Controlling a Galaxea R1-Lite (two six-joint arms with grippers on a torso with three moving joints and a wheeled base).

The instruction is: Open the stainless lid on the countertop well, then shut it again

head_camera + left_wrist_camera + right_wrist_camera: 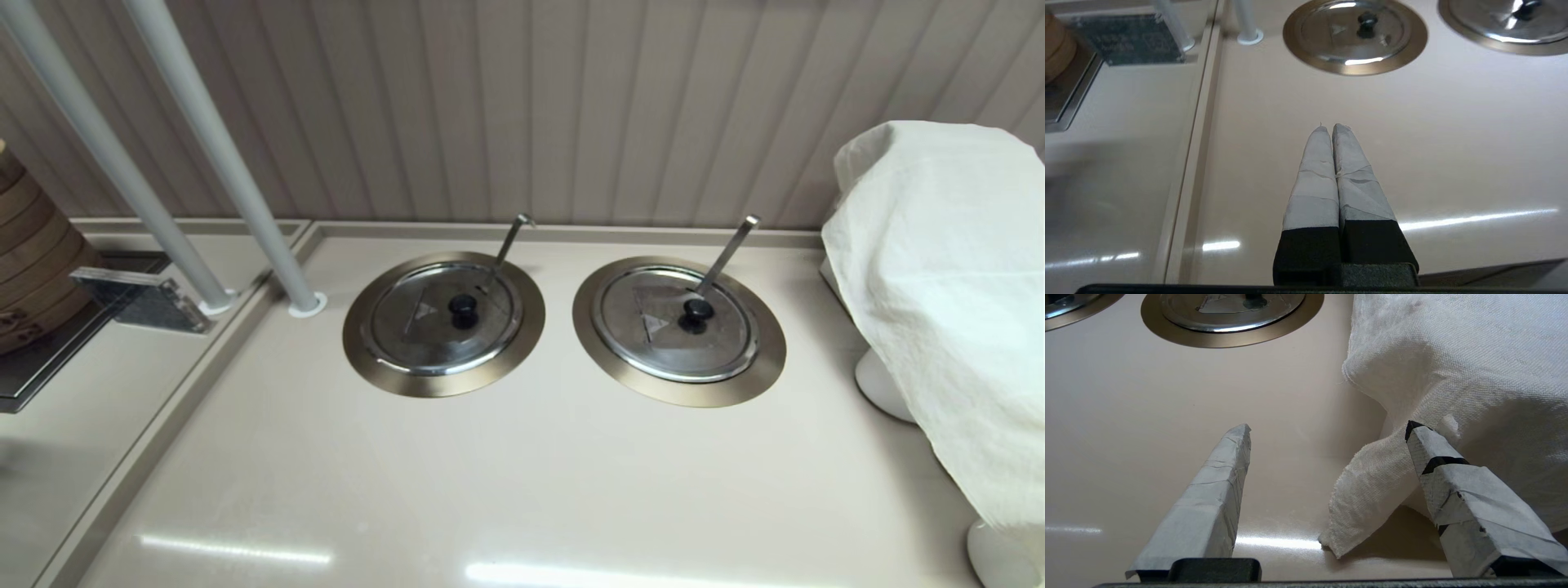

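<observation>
The stainless lid [424,331] lies flat and closed on the left countertop well, whose bronze-grey flange [363,359] rings it. Its black knob [463,308] sits at the centre, and the thin hook-tipped ladle rod [508,245] sticks up through the notch at the back. Neither gripper appears in the head view. In the left wrist view my left gripper [1331,127] is shut and empty, low over bare counter, well short of the lid [1331,36]. My right gripper [1329,428] is open and empty beside a white cloth [1453,355].
The twin lid [661,339] with the flat ladle handle [727,249] covers the right well. A cloth-draped appliance [939,269] stands at far right on white feet [882,384]. Two slanted grey poles [229,163] and a bamboo steamer [24,245] are at left.
</observation>
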